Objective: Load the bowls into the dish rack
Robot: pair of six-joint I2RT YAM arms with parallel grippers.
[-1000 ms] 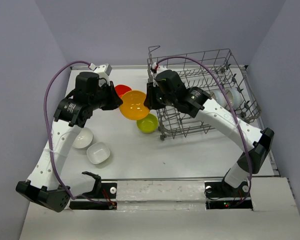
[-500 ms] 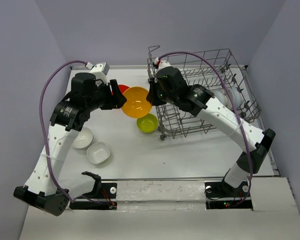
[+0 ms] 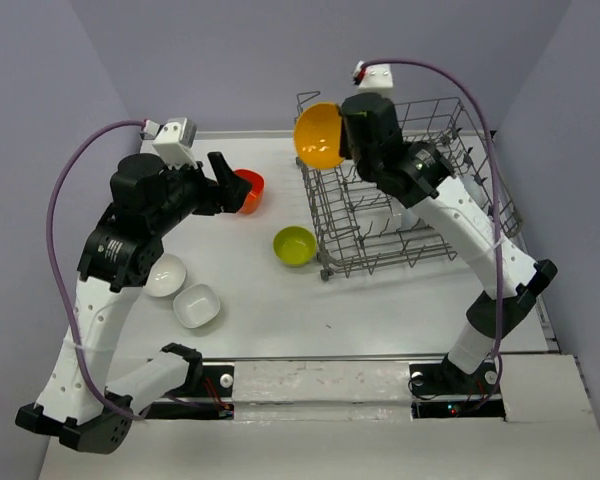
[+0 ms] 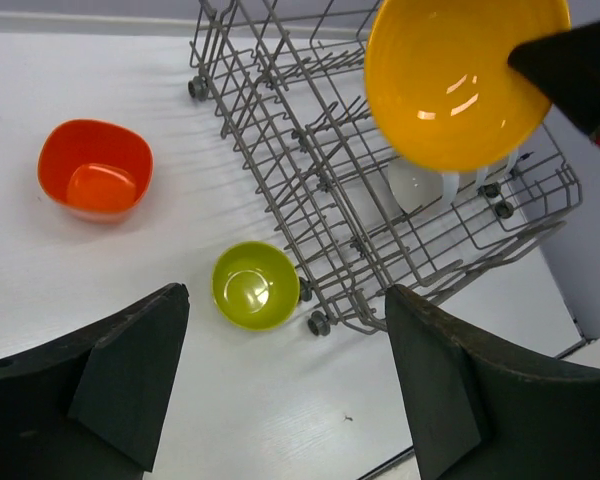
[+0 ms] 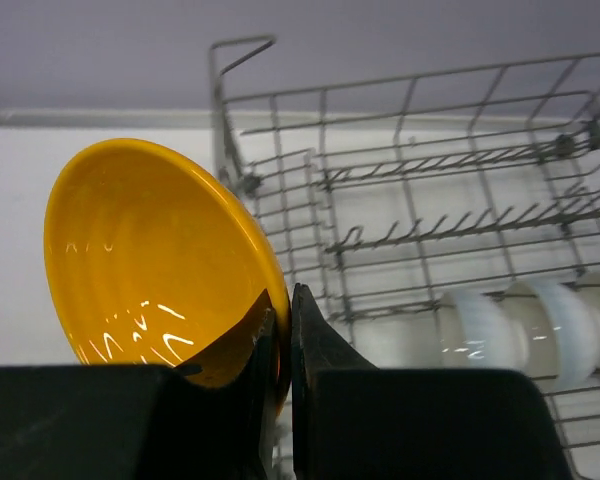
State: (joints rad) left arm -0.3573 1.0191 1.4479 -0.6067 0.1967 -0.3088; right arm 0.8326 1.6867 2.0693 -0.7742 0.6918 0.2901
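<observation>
My right gripper (image 3: 342,135) is shut on the rim of an orange-yellow bowl (image 3: 319,135), one finger inside it and one outside. The bowl is tilted on edge, in the air above the far left corner of the grey wire dish rack (image 3: 410,190). The right wrist view shows this grip (image 5: 285,295) on the bowl (image 5: 150,250), with two white bowls (image 5: 520,325) standing inside the rack (image 5: 410,165). My left gripper (image 3: 225,185) is open and empty beside the red-orange bowl (image 3: 248,190). A lime green bowl (image 4: 255,285) lies by the rack's near corner.
Two white bowls (image 3: 164,275) (image 3: 196,305) rest on the white table (image 3: 260,300) at the near left. The left wrist view looks down between its spread fingers (image 4: 130,370) at the lime green bowl and the rack's wheeled corner (image 4: 315,322).
The right gripper shut on the orange-yellow bowl and carried it up from beside the rack to above the rack's corner. The left gripper opened, let go of that bowl and rose.
</observation>
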